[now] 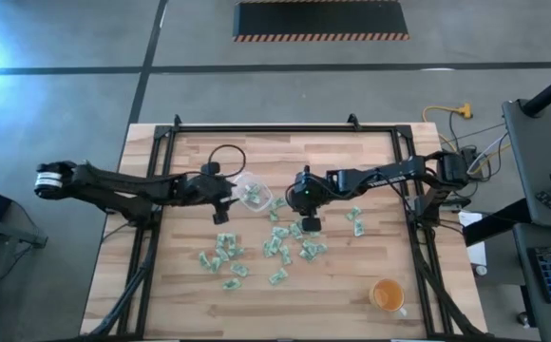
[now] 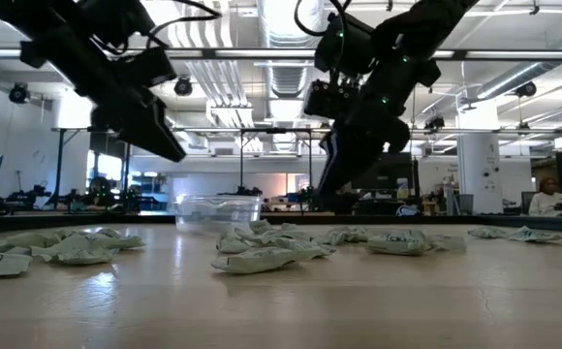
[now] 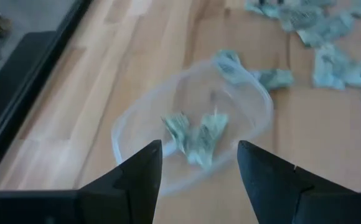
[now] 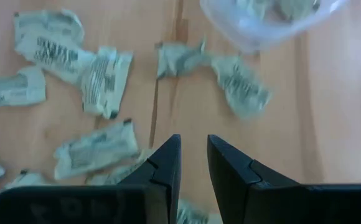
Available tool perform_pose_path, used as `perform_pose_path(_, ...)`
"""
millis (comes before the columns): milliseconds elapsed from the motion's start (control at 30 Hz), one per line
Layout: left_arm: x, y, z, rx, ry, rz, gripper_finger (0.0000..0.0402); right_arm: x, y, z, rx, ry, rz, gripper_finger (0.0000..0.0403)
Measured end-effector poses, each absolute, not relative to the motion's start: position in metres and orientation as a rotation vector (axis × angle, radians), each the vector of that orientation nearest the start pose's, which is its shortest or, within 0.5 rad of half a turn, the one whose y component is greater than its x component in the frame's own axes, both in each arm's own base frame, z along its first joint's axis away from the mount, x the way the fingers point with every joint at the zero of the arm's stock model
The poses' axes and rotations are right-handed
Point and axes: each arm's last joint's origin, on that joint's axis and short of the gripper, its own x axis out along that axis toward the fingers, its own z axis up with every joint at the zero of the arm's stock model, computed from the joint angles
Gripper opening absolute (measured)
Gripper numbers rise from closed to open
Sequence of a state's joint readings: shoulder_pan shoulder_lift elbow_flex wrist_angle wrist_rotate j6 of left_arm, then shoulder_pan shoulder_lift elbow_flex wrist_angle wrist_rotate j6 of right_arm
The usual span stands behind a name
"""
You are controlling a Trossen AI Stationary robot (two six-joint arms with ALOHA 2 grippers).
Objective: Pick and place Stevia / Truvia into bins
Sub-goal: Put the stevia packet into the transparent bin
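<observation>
- Nearest me on the wooden table (image 1: 351, 285) stands an orange cup (image 1: 387, 296), well apart from the work.
- Farther in, I see pale green packets (image 1: 285, 249) scattered loose over the middle of the boards.
- My right gripper (image 4: 193, 163) hangs just above that scatter, fingers (image 4: 168, 162) narrowly parted with nothing between them.
- Beyond the packets sits the clear tub (image 3: 193, 130), with a few packets lying inside.
- My left gripper (image 3: 199, 165) hovers right over the tub, fingers (image 3: 144, 167) half open and empty.
</observation>
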State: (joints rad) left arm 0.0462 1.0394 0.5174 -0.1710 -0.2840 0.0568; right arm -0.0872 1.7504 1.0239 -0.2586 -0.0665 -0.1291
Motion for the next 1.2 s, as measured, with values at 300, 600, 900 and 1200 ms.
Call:
perform_pose_path(300, 0.188, 0.014, 0.201, 0.114, 0.690, 0.286, 0.0193, 0.335, -0.024, 0.152, 0.071, 1.036, 0.072, 0.0068)
perform_pose_path(600, 0.189, 0.014, 0.197, 0.117, 0.708, 0.285, 0.0193, 0.336, -0.024, 0.137, 0.074, 1.061, 0.081, 0.0068)
perform_pose_path(900, 0.191, 0.014, 0.195, 0.119, 0.724, 0.284, 0.0193, 0.335, -0.023, 0.133, 0.129, 1.074, 0.071, 0.0068)
perform_pose_path(1200, 0.191, 0.014, 0.195, 0.119, 0.725, 0.285, 0.0193, 0.337, -0.024, 0.122, 0.132, 1.100, 0.073, 0.0068)
